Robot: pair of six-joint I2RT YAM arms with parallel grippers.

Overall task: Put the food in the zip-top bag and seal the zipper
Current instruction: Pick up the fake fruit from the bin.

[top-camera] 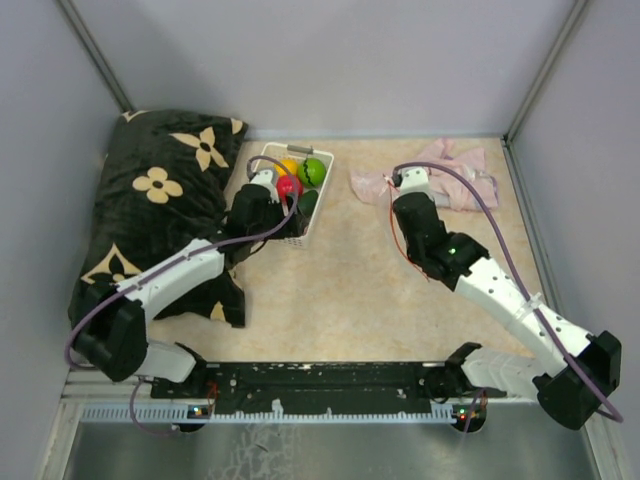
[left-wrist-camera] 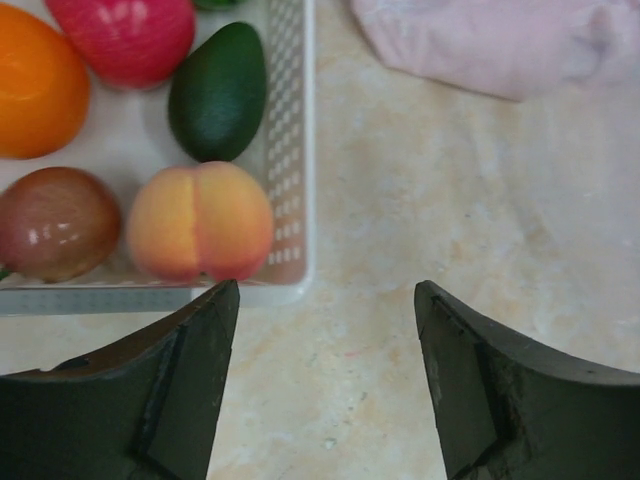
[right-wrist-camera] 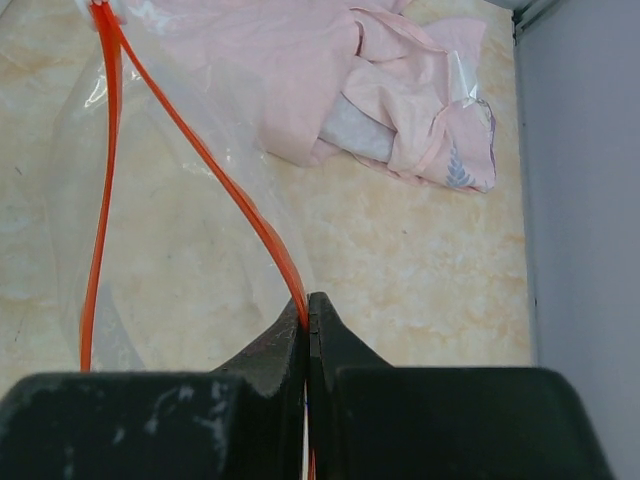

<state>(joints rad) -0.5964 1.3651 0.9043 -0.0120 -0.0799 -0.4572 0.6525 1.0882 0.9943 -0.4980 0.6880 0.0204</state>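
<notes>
right gripper (right-wrist-camera: 308, 312): jaws pressed together, pinching the zipper (right-wrist-camera: 205, 165) of the zip-top bag (right-wrist-camera: 170, 270). the other lip of the strip runs off to the left, so the mouth gapes. the bag hangs above the beige table (right-wrist-camera: 420, 260) just beside the pink cloth (right-wrist-camera: 330, 80).

left gripper (left-wrist-camera: 325, 298): fingers spread, nothing between them, poised at the near corner of the white slotted basket (left-wrist-camera: 292, 150).

the food is all in the basket: peach (left-wrist-camera: 200, 222) nearest the fingers, then brown fruit (left-wrist-camera: 55, 222), dark green avocado (left-wrist-camera: 218, 92), orange (left-wrist-camera: 35, 85), red piece (left-wrist-camera: 125, 35). bright green piece (top-camera: 313, 171) shows from above.

handling, judged:
- bag is thin limp film, light and slick; the strip is the only stiff part, so take it there.
- fruits look hard, smooth, rounded and probably light; apt to squirt out or roll. grip across the widest part.

writing: none legible. a bluish motif (right-wrist-camera: 458, 172) on the cloth is too small to read. black cushion (top-camera: 160, 200) carries flower shapes only.
</notes>
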